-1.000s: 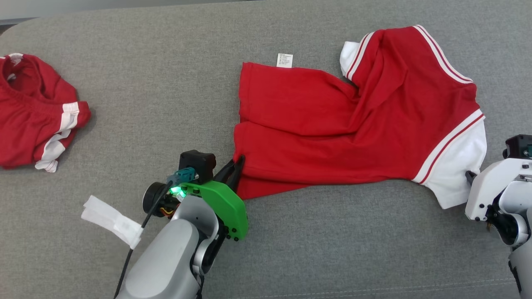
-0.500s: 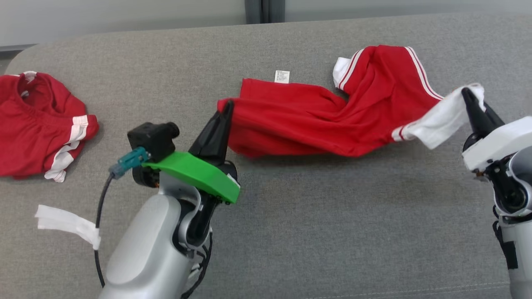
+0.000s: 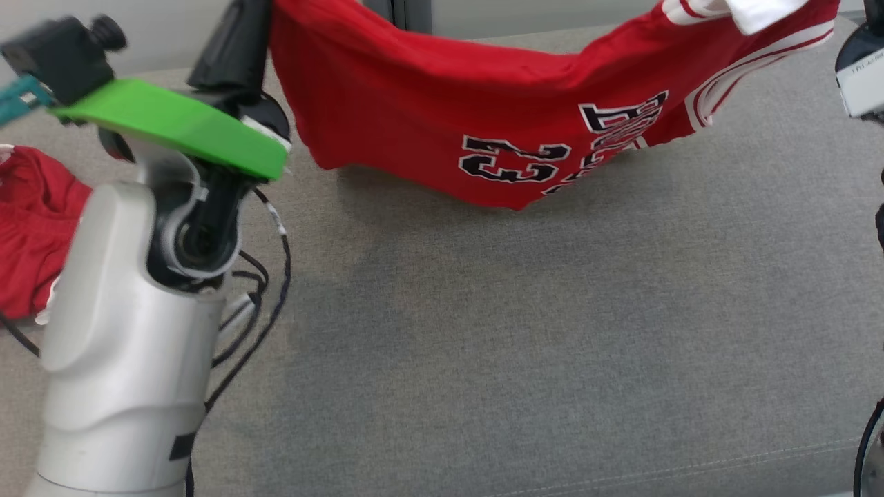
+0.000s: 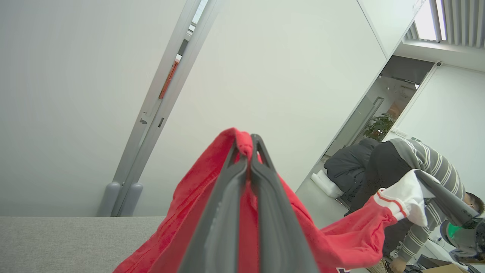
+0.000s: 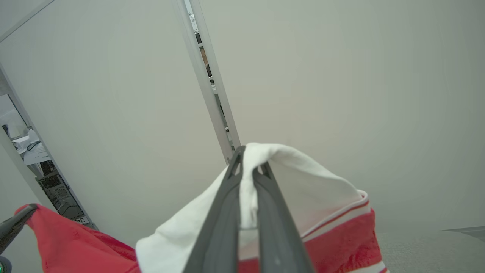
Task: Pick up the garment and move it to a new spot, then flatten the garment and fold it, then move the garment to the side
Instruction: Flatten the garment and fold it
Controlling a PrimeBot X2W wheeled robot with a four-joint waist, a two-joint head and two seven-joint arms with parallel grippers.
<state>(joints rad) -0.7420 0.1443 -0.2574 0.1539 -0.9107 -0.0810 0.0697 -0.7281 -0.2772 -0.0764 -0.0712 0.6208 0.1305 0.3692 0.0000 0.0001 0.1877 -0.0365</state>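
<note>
You have the jersey [image 3: 483, 131] slung in the air between both arms, above the grey surface [image 3: 525, 345]. The left gripper [image 4: 250, 142] is pinched tight on a red corner of the hem. The right gripper [image 5: 248, 159] is pinched tight on the white sleeve. The middle of the jersey sags, and the printed number hangs lowest. That fold clears the surface.

This looks like the carry to a new spot, so hold both arms evenly so the sag stays plainly clear as you travel. Move the two arms as a pair at matching height. Spread them only enough to take up slack, because the sleeve grip holds little cloth and a hard pull could slip it out. Steer away from the other red garment [image 3: 34, 228] on your left. When you lower, let the hanging edge land first, then draw the jersey back so it lies out flat.
</note>
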